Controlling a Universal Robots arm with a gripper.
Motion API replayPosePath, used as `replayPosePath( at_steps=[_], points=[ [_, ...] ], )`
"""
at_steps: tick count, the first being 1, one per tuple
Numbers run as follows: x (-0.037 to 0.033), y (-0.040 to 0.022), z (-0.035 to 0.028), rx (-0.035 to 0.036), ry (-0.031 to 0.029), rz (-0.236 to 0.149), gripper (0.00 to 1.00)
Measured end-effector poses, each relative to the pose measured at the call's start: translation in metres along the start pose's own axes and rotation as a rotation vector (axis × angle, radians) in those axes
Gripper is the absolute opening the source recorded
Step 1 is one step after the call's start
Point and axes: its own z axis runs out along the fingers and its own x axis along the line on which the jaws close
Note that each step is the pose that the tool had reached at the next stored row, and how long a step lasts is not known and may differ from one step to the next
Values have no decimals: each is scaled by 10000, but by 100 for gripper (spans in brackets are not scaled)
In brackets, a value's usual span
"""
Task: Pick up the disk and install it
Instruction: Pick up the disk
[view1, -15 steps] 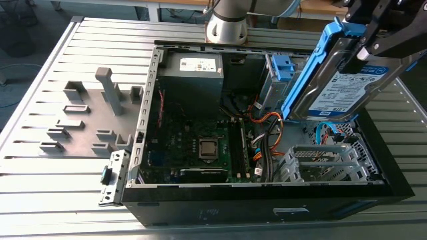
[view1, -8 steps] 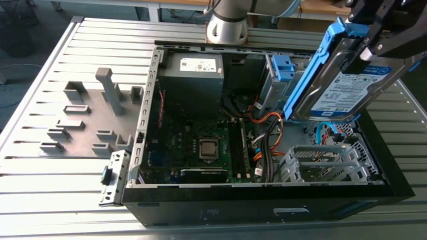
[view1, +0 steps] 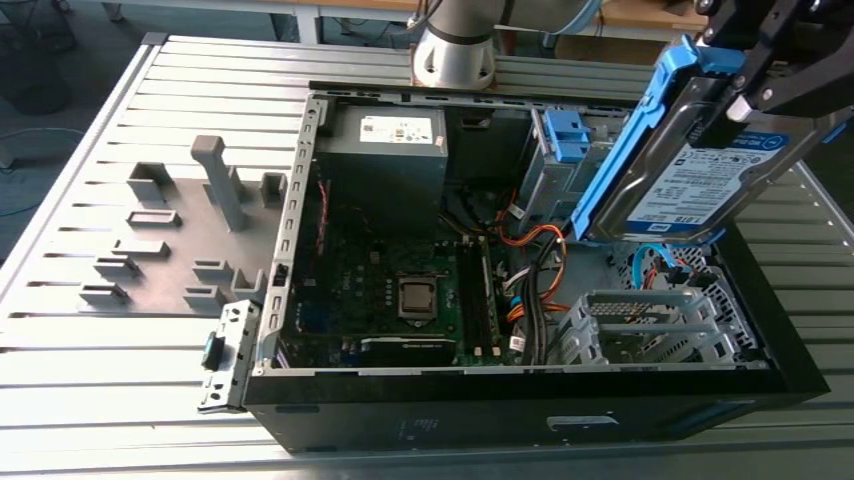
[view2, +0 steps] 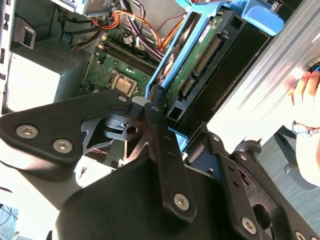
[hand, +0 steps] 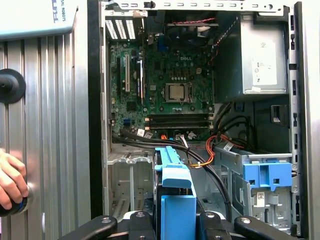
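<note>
My gripper (view1: 761, 85) is clamped on the disk (view1: 714, 175), which I hold tilted on edge in the air above the open computer case (view1: 334, 400), over its drive-cage (view1: 654, 325) corner.

Worktop: you see a grey metal worktop (view1: 107, 330) with long grooves running across it.
Floor: you can see a dark grey floor (view1: 60, 70) past the worktop's far corner.
Furniture: there is a pale wooden bench (view1: 387, 5) at the back, with a brown box (view1: 621, 45) under it.
Light: bright light glares on the left part of the metal.
</note>
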Motion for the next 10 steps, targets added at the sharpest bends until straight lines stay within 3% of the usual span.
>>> replayPosePath(
  at_steps=[10],
  points=[
    [-2, -38, -1, 0, 0, 0, 36]
  ],
)
